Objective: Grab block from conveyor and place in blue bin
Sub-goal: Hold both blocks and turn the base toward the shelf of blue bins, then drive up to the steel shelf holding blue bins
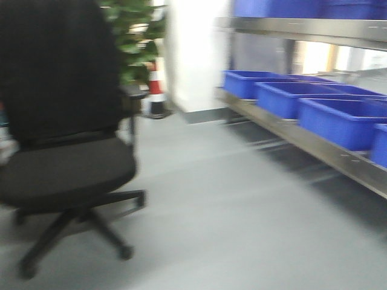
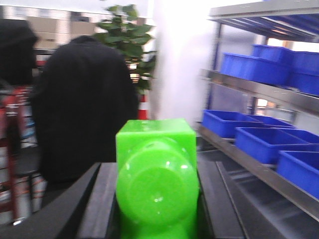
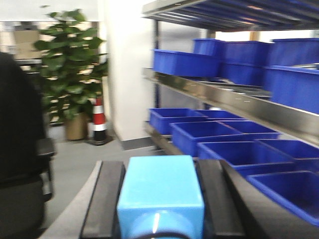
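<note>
In the left wrist view, the bright green block [image 2: 155, 144] fills the gap between the two dark fingers [image 2: 102, 199], a round stud facing the camera; my left gripper [image 2: 156, 172] is shut on it. My right gripper [image 3: 160, 169] is shut on a light blue block [image 3: 160, 191] of similar shape. A row of blue bins [image 1: 338, 118] stands on the low steel shelf to the right, seen also as blue bins [image 2: 264, 142] and blue bins [image 3: 219, 137] in the wrist views. The conveyor is out of view. Neither gripper shows in the front view, which is motion-blurred.
A black office chair [image 1: 66, 139] stands close at the left on grey floor [image 1: 242, 211]. A potted plant [image 1: 136, 36] and a red-white traffic cone [image 1: 157, 90] are behind it by a white pillar. More blue bins [image 3: 184, 62] fill the upper shelf.
</note>
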